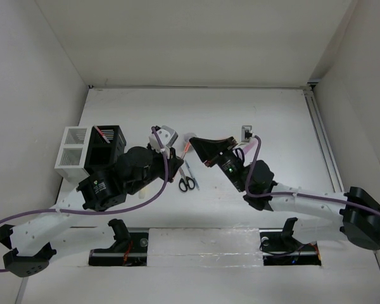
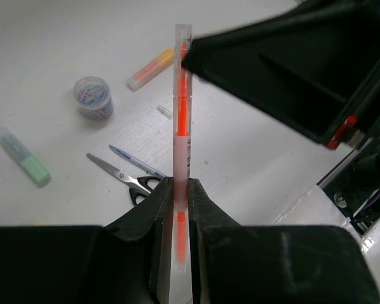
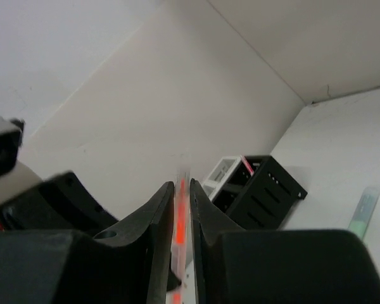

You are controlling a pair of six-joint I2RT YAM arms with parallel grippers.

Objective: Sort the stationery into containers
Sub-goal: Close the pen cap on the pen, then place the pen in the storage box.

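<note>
As the thin clear-barrelled pen with the orange core (image 2: 182,114) is spanned between both claws above the middle of the white desk (image 2: 44,44), the step in hand is judged to be a handover of this pen from one arm to the other. The left claw (image 2: 180,190) is clenched on the lower part of the pen, and the barrel is pinched between its two black fingers and points straight out of them. The right claw (image 3: 182,190) is placed on the far end of the same pen, with one finger at each side. Whether it presses the barrel or only flanks it cannot be told.

In the top view both arms are seen raised over the desk and bent toward each other, claw tip to claw tip. The left arm is near the black slatted box (image 3: 266,190), beside which the white two-compartment box (image 3: 218,171) stands.

For the next move, one claw must be released fully before the other is drawn back, otherwise the thin pen could be pulled askew. Since the boxes are on the left side, the pen is probably to be carried there by the left arm and lowered into a compartment. The black-handled scissors (image 2: 123,177), the thin blue pen (image 2: 133,161), the green highlighter (image 2: 25,161), the orange highlighter (image 2: 151,68) and the small round pot of paper clips (image 2: 94,98) are lying on the desk, not yet sorted.
</note>
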